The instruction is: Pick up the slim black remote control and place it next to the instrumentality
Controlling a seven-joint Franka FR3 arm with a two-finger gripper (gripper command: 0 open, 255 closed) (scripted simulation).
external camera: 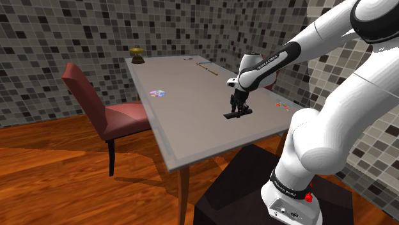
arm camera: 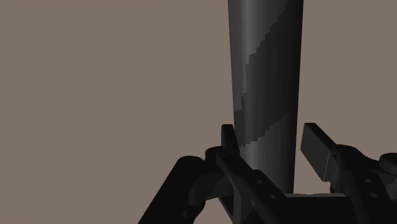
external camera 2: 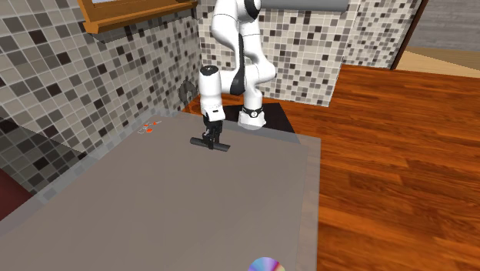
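Far from the claw [external camera: 238, 106], at the back corner of the bench [external camera: 185, 128], stands a small gold-coloured stand [external camera: 136, 54]. Nearer to the claw lies a shiny disc [external camera: 157, 94], and beyond the claw a thin long stick [external camera: 206, 67]. You must decide which of these is the target, because I cannot tell it from here; a wrong choice is the first risk.

The slim black remote [external camera: 238, 116] seems to rest on the bench directly under the claw, between its fingers [arm camera: 316, 145]. The fingers stand apart, one at each long edge. One seems to touch the remote and beside the other a thin gap shows, so nothing is clamped. If you lift now, the remote will not come with you. If you close with the claw off the middle, I judge that the touching finger may push or turn the remote, and a thin body may slip out.

Just past the claw lie small red bits [external camera: 281, 105]; a sweep that way could scatter them.
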